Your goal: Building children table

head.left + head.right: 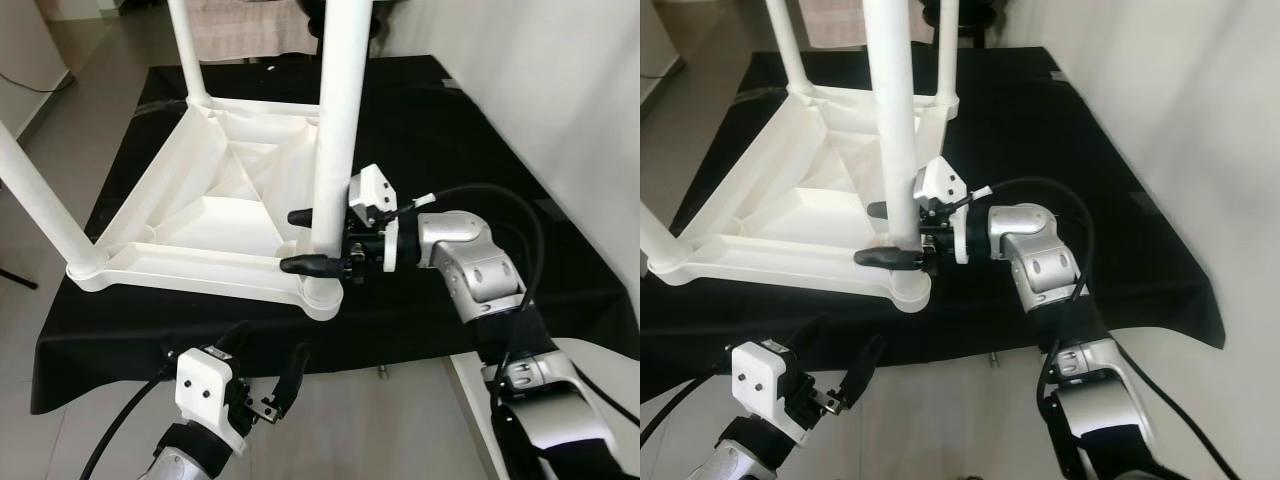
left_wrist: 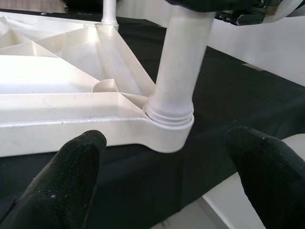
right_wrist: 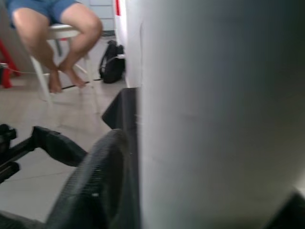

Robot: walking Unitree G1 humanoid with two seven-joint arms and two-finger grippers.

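A white plastic children's table (image 1: 225, 215) lies upside down on a black cloth (image 1: 440, 130). Its legs point up: one at the near left (image 1: 40, 200), two at the back (image 1: 187, 50), and the near right leg (image 1: 335, 130) standing in its corner socket (image 1: 320, 295). My right gripper (image 1: 308, 240) reaches in from the right and is shut on that near right leg just above the socket, one black finger (image 1: 300, 216) on each side. In the right wrist view the leg (image 3: 214, 114) is pressed against a finger (image 3: 95, 186). My left gripper (image 1: 265, 365) is held open at the cloth's front edge, facing the socket (image 2: 169, 124).
The cloth-covered table's front edge (image 1: 100, 370) runs behind my left gripper. A white wall (image 1: 560, 80) stands close on the right. In the right wrist view a person (image 3: 57, 28) sits on a white chair beyond the table, with a black bag (image 3: 112, 62) on the floor.
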